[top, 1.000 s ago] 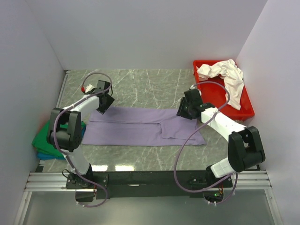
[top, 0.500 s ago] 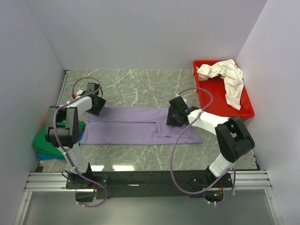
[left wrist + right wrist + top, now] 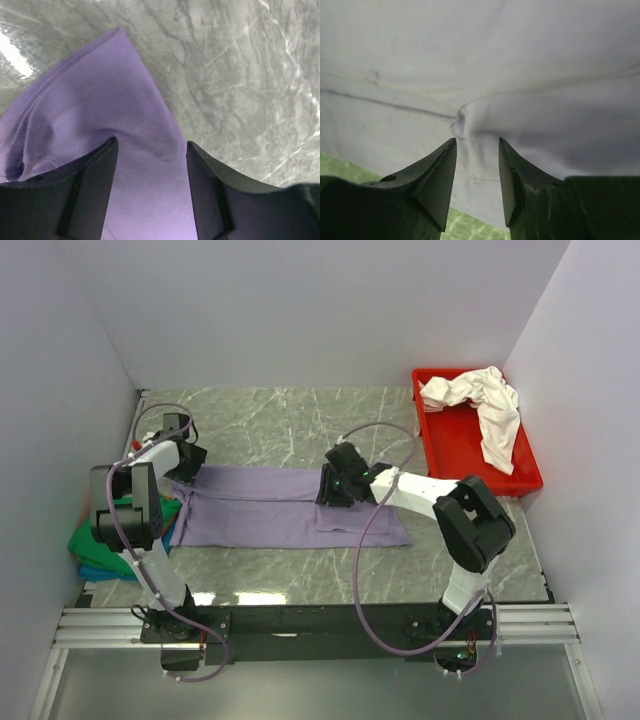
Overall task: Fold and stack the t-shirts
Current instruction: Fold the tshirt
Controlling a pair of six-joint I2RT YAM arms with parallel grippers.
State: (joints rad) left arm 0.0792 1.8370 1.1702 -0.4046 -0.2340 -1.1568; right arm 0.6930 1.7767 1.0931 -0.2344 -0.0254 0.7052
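The lavender t-shirt (image 3: 270, 512) lies flat on the counter (image 3: 300, 420), left of the red tray (image 3: 470, 430). The left tool (image 3: 152, 145), farthest from the tray, and the right tool (image 3: 477, 142), nearer, are both released, apparently pressing the cloth down to straighten it.

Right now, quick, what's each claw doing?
Left claw: open, jaws apart over the lavender t-shirt, no grip visible.
Right claw: open, jaws apart over the same t-shirt, no grip visible.

Left arm (image 3: 150, 455) and right arm (image 3: 415, 490): white links, chunky black joints. A mauve-grey cable (image 3: 368, 570) loops off each arm, down to the black base bar (image 3: 320, 621). Fingers (image 3: 90, 195) matte black, wedge-shaped.
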